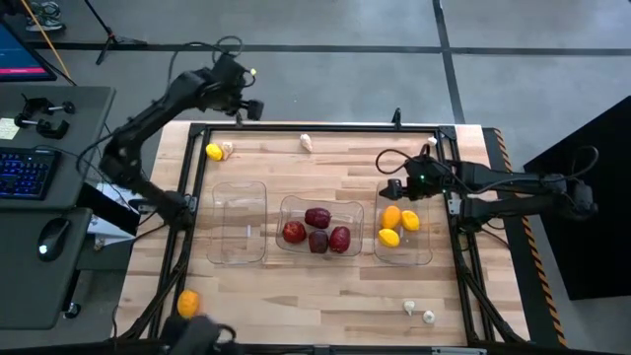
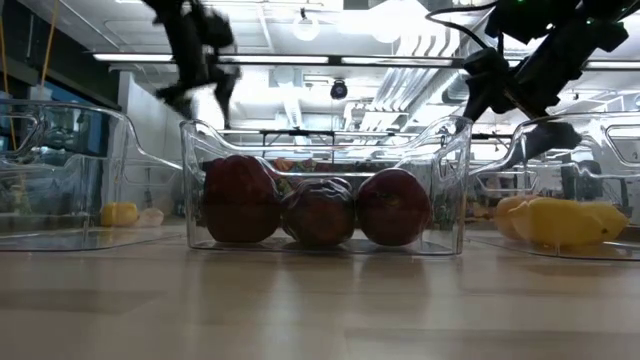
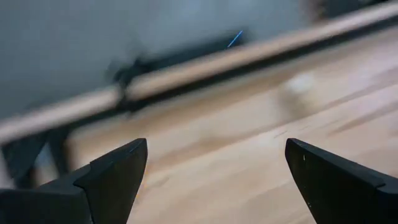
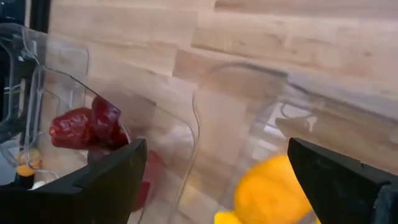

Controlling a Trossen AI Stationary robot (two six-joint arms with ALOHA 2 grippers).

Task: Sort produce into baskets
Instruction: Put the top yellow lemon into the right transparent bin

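Three clear bins stand in a row mid-table: the left bin (image 1: 238, 223) holds nothing, the middle bin (image 1: 320, 204) holds several dark red pieces (image 1: 317, 218), and the right bin (image 1: 425, 240) holds three yellow and orange lemons (image 1: 400, 225). My left gripper (image 1: 246, 107) is open and empty, raised over the table's far left edge; its wrist view (image 3: 214, 149) shows blurred table and a white garlic (image 3: 303, 83). My right gripper (image 1: 392, 187) is open and empty above the right bin's far end; a lemon (image 4: 273, 186) shows between its fingers (image 4: 217, 149).
Loose on the table are a yellow lemon (image 1: 214, 151) with a garlic (image 1: 228, 149) at the far left, a garlic (image 1: 307, 142) at the far edge, an orange piece (image 1: 187, 303) at the near left, and two garlics (image 1: 409, 308) (image 1: 428, 317) at the near right.
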